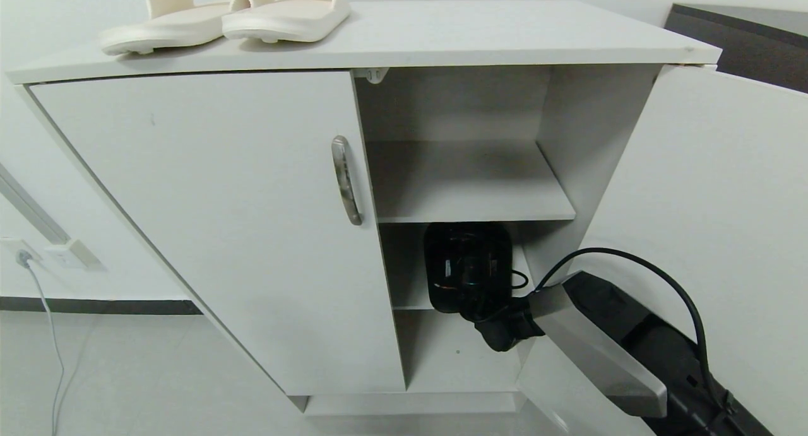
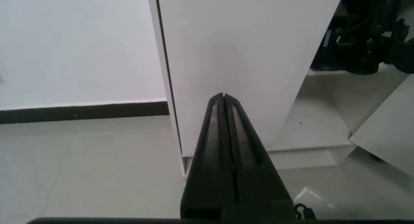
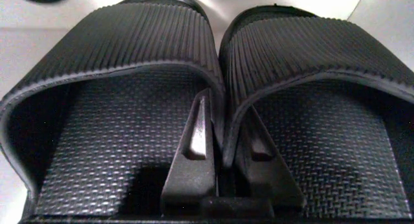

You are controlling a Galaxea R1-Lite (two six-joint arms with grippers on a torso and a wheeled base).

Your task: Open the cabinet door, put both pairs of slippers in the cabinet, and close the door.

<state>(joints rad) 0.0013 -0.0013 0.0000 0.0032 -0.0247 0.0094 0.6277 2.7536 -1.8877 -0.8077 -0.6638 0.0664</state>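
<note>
Two pairs of slippers are in sight. The cream slippers (image 1: 227, 19) lie side by side on top of the cabinet (image 1: 505, 38), at eleven o'clock in the head view. The black slippers (image 1: 467, 265) are inside the open right half, at about five o'clock from the middle, just under the upper shelf (image 1: 467, 183). The right gripper (image 3: 224, 120) has them, its fingers pinching the two inner edges together. The right door (image 1: 713, 202) stands swung open at three o'clock, and the left door (image 1: 221, 221) is closed. The left gripper (image 2: 223, 101) sits low before the closed door, fingers pressed together around nothing.
</note>
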